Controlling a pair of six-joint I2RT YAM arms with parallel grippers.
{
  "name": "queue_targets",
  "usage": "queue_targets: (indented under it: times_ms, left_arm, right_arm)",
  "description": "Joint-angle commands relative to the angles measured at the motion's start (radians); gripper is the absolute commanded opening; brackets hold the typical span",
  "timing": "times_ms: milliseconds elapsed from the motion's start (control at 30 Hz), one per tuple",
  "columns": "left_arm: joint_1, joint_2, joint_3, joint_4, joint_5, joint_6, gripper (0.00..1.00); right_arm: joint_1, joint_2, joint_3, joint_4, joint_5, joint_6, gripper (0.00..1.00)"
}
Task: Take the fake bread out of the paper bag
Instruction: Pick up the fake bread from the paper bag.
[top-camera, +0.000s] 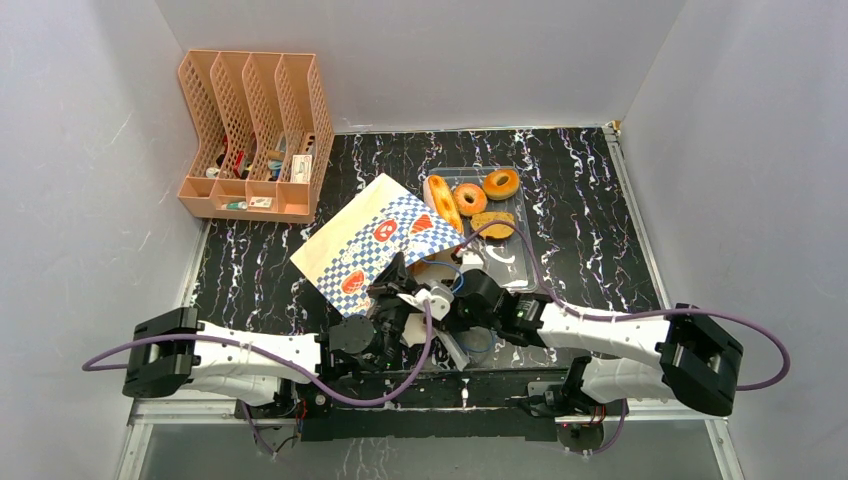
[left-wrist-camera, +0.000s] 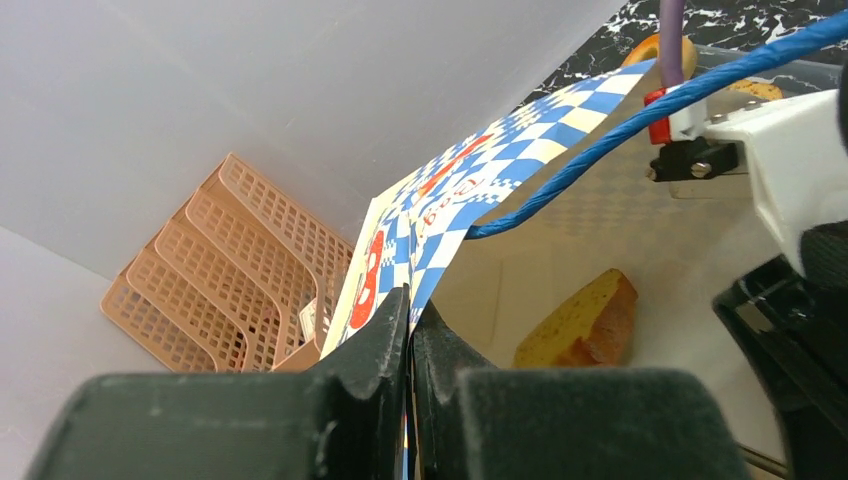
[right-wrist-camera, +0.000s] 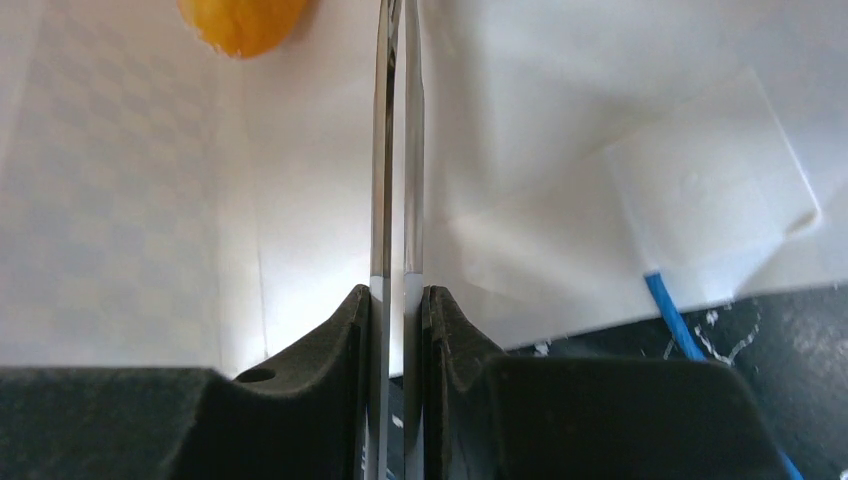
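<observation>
**Left gripper** (left-wrist-camera: 408, 312): jaws fully closed on the upper edge of the bag (left-wrist-camera: 470, 190) at its mouth. The checkered paper is pinched between both fingers and the mouth is held lifted open.

**Right gripper** (right-wrist-camera: 397, 300): jaws closed onto the tongs (right-wrist-camera: 383, 150). The narrow gap between the fingers is filled by the two metal blades. The blades lie almost together and extend forward into the bag interior; their tips run out of the right wrist view.

**Bag**: lies on its side on the table (top-camera: 590, 200), with its right corner at the left edge of the tray (top-camera: 508, 258). A blue cord (left-wrist-camera: 600, 140) crosses the open mouth.

**Bread** (left-wrist-camera: 585, 322): one yellow-brown piece lies inside the bag on the lower wall, apart from the left fingers. In the right wrist view an orange-yellow piece (right-wrist-camera: 240, 18) shows inside the bag, left of the blades and apart from them. Whether it is the same piece cannot be told.

**Tray contents**:
- one loaf (top-camera: 443, 200), just beside the bag
- two rings (top-camera: 469, 198) (top-camera: 501, 183)
- one toast (top-camera: 493, 224)

**Organizer** (top-camera: 255, 135): stands at the far left corner, close to the bag
</observation>
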Motion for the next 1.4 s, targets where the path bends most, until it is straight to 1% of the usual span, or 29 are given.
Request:
queue_targets:
  times_ms: [0, 300, 533, 733, 867, 967, 1067, 1233, 1367]
  left_arm:
    - [0.014, 0.011, 0.012, 0.079, -0.004, 0.004, 0.00]
    - [0.020, 0.015, 0.019, 0.066, 0.003, -0.016, 0.00]
    - [0.031, 0.020, 0.027, 0.050, 0.007, -0.021, 0.00]
    - [0.055, 0.043, 0.046, 0.033, 0.014, -0.019, 0.00]
    - [0.074, 0.061, 0.058, 0.048, 0.021, -0.007, 0.00]
    - [0.096, 0.060, 0.057, 0.046, 0.037, -0.014, 0.00]
    - [0.121, 0.046, 0.056, 0.004, 0.059, -0.059, 0.00]
    - [0.155, 0.041, 0.047, -0.024, 0.080, -0.101, 0.00]
    - [0.168, 0.032, 0.035, -0.040, 0.097, -0.128, 0.00]
  right_arm:
    - [0.010, -0.069, -0.030, -0.006, -0.024, 0.032, 0.03]
    - [0.009, -0.182, -0.125, -0.047, -0.092, 0.095, 0.11]
    - [0.008, -0.247, -0.157, -0.072, -0.116, 0.129, 0.18]
    - [0.006, -0.261, -0.117, -0.140, -0.121, 0.104, 0.25]
    - [-0.018, -0.245, -0.074, -0.225, -0.115, 0.060, 0.25]
    - [-0.024, -0.304, -0.097, -0.248, -0.105, 0.082, 0.25]
    - [-0.036, -0.361, -0.109, -0.282, -0.092, 0.101, 0.25]
    - [-0.042, -0.415, -0.109, -0.329, -0.093, 0.132, 0.26]
    - [-0.047, -0.440, -0.114, -0.328, -0.102, 0.161, 0.27]
